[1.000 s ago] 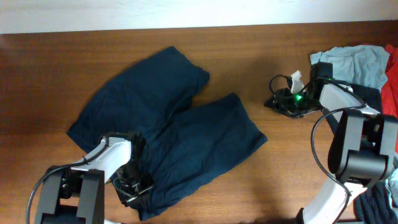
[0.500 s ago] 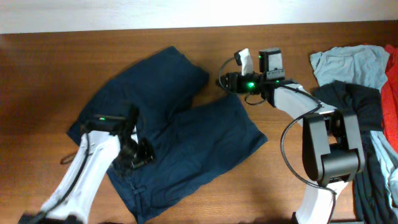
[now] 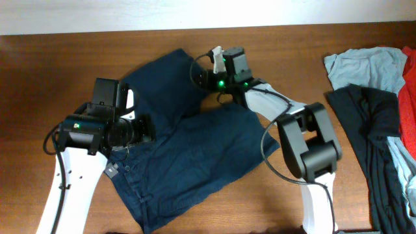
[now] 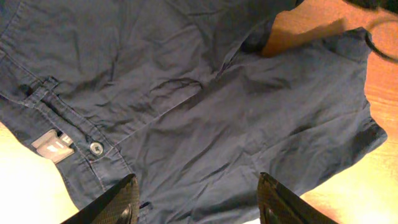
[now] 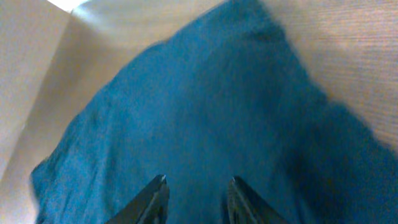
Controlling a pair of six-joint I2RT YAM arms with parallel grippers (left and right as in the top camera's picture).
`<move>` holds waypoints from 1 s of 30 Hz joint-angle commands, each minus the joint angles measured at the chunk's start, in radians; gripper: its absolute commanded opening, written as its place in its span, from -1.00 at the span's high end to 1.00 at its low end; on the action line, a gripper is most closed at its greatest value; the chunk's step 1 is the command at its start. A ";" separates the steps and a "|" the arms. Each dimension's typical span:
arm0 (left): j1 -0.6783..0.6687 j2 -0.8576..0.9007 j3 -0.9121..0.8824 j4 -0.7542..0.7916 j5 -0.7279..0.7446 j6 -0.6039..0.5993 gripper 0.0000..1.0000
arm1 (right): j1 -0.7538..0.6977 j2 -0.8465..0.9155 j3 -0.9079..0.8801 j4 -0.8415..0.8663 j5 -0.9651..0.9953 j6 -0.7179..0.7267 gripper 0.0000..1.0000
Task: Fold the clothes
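The clothes, dark navy shorts (image 3: 195, 149), lie spread on the wooden table with the waistband at the front left and two legs pointing right and back. Their button (image 4: 95, 147) and a grey label (image 4: 53, 144) show in the left wrist view. My left gripper (image 3: 144, 129) (image 4: 199, 186) hovers over the waistband area, open, with nothing between its fingers. My right gripper (image 3: 200, 79) (image 5: 198, 183) is over the far leg's hem (image 5: 205, 93), its jaws apart by a moderate gap and empty.
A pile of other garments sits at the right edge: a pale blue shirt (image 3: 364, 68), a long black garment (image 3: 374, 130) and red cloth (image 3: 409, 78). Bare wood (image 3: 52, 78) lies left of the shorts.
My left gripper opened, let go of the waistband and rose toward the back of the table. The right arm swung left from the garment pile to the far leg, its jaws narrowing.
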 commanded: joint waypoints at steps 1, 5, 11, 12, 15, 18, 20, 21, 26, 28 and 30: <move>0.005 -0.010 0.013 -0.015 0.012 0.020 -0.22 | 0.002 0.068 0.124 -0.089 0.211 0.024 0.28; 0.005 -0.010 0.013 -0.020 0.012 0.019 -0.22 | 0.002 0.102 0.169 -0.171 0.353 0.024 0.28; 0.005 -0.010 0.013 -0.021 0.015 0.019 -0.22 | 0.000 0.158 0.169 -0.229 0.447 0.023 0.28; 0.005 -0.010 0.013 -0.021 0.015 0.019 -0.22 | 0.000 0.159 0.169 -0.241 0.470 0.016 0.28; 0.005 -0.010 0.013 -0.021 0.015 0.019 -0.22 | -0.018 0.159 0.172 -0.314 0.603 -0.034 0.28; 0.005 -0.010 0.013 -0.020 0.015 0.019 -0.22 | -0.064 0.159 0.191 -0.424 0.723 -0.062 0.28; 0.005 -0.010 0.013 -0.020 0.014 0.020 -0.24 | -0.122 0.159 0.199 -0.498 0.782 -0.082 0.31; 0.005 -0.010 0.013 -0.019 0.014 0.020 -0.24 | -0.138 0.159 0.201 -0.510 0.789 -0.082 0.33; 0.005 -0.010 0.013 -0.006 0.011 0.020 -0.32 | -0.280 0.138 0.229 -0.578 0.568 -0.171 0.39; 0.005 -0.010 0.013 0.000 0.011 0.020 -0.40 | -0.295 0.127 0.261 -0.569 0.242 -0.354 0.26; 0.005 -0.010 0.013 0.002 0.011 0.020 -0.44 | -0.285 0.126 0.313 -0.575 -0.021 -0.485 0.23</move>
